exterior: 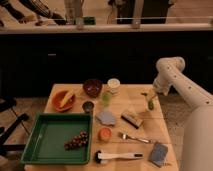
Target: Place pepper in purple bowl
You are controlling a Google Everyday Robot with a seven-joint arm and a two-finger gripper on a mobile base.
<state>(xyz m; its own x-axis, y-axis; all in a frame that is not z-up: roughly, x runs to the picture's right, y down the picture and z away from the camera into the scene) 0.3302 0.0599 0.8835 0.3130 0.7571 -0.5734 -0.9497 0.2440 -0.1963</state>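
Note:
The pepper (150, 104) is a small green shape near the right edge of the wooden table (145, 127). My gripper (149, 97) points down right over it, at its top end. I cannot tell whether the pepper is held or lying on the table. The purple bowl (92, 87) stands at the back of the table, well to the left of the gripper, dark inside.
Beside the purple bowl are a pale green cup (106, 96) and a white cup (114, 84). An orange bowl (64, 100) and a small dark cup (88, 106) stand to the left. A green tray (50, 137) holds grapes (76, 141). A fork (134, 138), brushes and sponges lie in front.

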